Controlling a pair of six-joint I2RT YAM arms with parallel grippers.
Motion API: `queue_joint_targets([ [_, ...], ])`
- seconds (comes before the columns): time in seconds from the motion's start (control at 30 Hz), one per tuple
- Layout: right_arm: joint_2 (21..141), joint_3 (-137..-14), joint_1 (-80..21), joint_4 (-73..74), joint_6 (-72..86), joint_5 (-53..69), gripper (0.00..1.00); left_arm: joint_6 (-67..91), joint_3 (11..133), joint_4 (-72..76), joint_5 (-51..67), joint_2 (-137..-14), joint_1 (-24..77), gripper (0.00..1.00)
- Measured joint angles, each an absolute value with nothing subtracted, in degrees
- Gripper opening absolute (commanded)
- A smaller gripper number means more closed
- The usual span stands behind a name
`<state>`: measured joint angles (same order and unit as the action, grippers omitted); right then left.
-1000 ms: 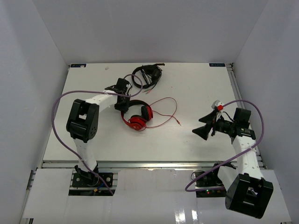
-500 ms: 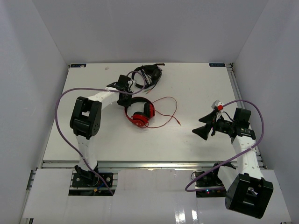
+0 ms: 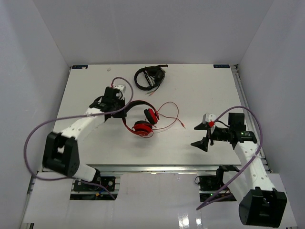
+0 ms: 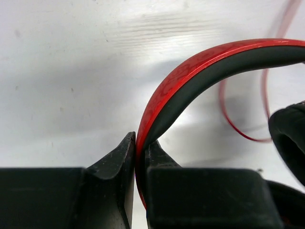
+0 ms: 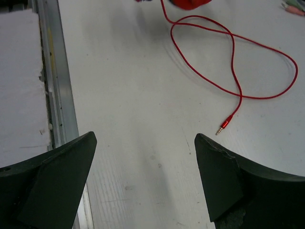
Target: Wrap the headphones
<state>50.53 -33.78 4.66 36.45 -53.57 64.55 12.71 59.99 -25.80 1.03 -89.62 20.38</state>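
The red headphones (image 3: pixel 142 120) are held up over mid-table, earcups to the right, and the headband (image 4: pixel 190 76) arcs left. My left gripper (image 3: pixel 123 110) is shut on the headband, which sits pinched between the fingers (image 4: pixel 119 157) in the left wrist view. The thin red cable (image 3: pixel 169 114) loops right of the earcups and ends in a plug (image 5: pixel 224 126). My right gripper (image 3: pixel 199 137) is open and empty, well above the table to the right of the plug; its fingertips (image 5: pixel 214 157) are wide apart.
Black headphones (image 3: pixel 150 76) with a coiled cable lie at the back of the table. The metal rail of the front table edge (image 5: pixel 52 71) shows in the right wrist view.
My left arm has moved up, lifting the red headphones by the headband. My right gripper has moved slightly left and toward the front table edge.
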Motion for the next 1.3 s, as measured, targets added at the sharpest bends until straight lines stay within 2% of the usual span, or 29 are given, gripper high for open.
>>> queue_joint_targets([
  [0.2, 39.84, -30.63, -5.66, 36.30, -68.76, 59.35, 0.90, 22.34, 53.78, -26.55, 4.04, -58.03, 20.38, 0.00],
  [0.33, 41.65, -31.67, -7.48, 35.48, -75.45, 59.14, 0.90, 27.92, 53.59, -27.30, 7.35, -47.14, 20.40, 0.00],
  [0.53, 49.70, -38.71, -9.42, 32.53, -74.87, 62.13, 0.90, 32.52, 52.90, -33.09, 10.66, -45.67, 20.53, 0.00],
  [0.67, 53.02, -43.55, -19.19, 29.35, -70.01, 60.88, 0.90, 35.18, 53.01, -36.60, 12.14, -47.26, 20.53, 0.00],
  [0.77, 53.34, -42.89, -27.54, 23.27, -63.06, 57.40, 0.90, 36.80, 53.58, -38.23, 13.55, -49.00, 20.53, 0.00],
  [0.87, 54.42, -41.85, -31.85, 17.79, -56.92, 54.07, 0.90, 37.93, 54.49, -39.19, 15.04, -50.72, 20.53, 0.00],
  [1.1, 65.08, -42.92, -34.12, 11.52, -50.56, 48.68, 0.90, 39.99, 57.41, -40.03, 18.61, -52.69, 20.51, 0.00],
  [1.3, 66.61, -42.98, -35.52, 8.42, -50.05, 47.64, 0.90, 40.92, 58.38, -40.20, 20.56, -52.73, 20.53, 0.00],
])
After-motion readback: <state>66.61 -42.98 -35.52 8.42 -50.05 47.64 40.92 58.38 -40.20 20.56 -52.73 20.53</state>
